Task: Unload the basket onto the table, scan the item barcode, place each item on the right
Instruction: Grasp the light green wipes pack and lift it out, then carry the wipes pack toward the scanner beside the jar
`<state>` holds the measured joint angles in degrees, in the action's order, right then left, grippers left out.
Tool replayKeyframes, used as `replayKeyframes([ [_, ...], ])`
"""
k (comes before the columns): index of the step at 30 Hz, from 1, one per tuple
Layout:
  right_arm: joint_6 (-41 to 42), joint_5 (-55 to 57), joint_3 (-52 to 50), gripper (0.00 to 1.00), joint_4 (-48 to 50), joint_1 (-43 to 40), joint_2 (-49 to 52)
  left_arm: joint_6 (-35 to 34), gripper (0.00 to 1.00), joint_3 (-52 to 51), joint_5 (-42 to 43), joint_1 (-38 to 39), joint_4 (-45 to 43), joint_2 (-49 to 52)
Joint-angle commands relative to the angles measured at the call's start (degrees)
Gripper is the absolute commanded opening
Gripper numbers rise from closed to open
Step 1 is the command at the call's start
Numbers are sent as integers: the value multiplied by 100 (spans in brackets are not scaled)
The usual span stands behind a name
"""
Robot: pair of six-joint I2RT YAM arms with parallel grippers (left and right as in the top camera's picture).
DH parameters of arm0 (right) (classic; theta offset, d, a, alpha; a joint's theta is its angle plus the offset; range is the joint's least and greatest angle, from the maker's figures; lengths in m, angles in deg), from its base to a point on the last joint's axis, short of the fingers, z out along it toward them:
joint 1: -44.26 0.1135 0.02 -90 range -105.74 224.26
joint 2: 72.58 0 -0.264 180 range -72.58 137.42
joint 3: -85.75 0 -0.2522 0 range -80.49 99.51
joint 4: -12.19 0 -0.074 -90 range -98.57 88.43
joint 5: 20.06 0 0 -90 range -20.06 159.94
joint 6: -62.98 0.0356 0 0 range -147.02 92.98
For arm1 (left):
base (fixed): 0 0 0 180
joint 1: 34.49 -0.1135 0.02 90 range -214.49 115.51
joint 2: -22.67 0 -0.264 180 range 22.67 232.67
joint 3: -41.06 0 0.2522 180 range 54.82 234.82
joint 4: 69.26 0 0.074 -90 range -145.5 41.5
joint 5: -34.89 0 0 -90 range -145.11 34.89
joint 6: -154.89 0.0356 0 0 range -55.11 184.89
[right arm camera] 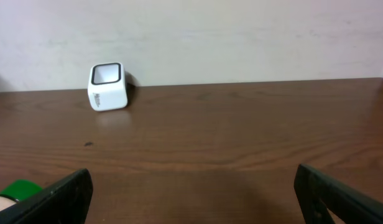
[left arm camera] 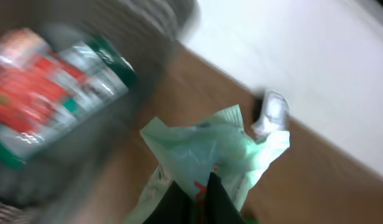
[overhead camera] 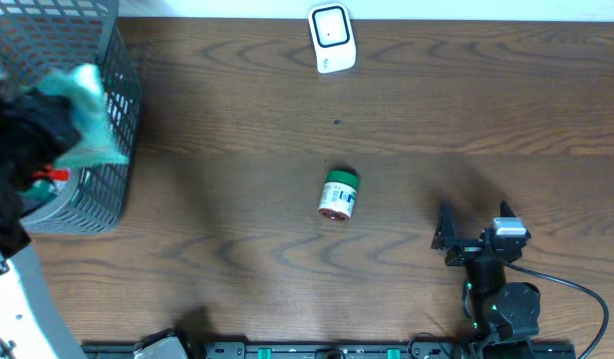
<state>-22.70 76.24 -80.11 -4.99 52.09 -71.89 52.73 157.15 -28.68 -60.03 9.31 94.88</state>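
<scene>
Green packet [overhead camera: 86, 105] in left jaws, over basket [overhead camera: 113, 189]

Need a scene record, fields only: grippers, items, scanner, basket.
left gripper: shut on a green packet, over the basket
right gripper: open, empty, near right of table
can: on its side, mid-table, untouched
scanner: far edge, centre
basket: far left, holds a red-labelled item, blurred

Red-green package [left arm camera: 48, 93] motion-blurred, label unreadable — green canister [right arm camera: 16, 191] cut by frame edge.
</scene>
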Motion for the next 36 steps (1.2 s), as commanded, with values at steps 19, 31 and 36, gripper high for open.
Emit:
replayKeyframes([
  [19, -26, 72, -7, 99, -17, -68, -26, 911, 7, -509, 470, 2426, 483, 776],
  [31, -24, 70, -7, 99, -17, -68, -26, -459, 7, -1488, -4509, 4350, -302, 949],
  [36, -24, 70, -7, 99, -17, -68, -26, -706, 7, -2406, -6041, 5027, -1119, 1040],
])
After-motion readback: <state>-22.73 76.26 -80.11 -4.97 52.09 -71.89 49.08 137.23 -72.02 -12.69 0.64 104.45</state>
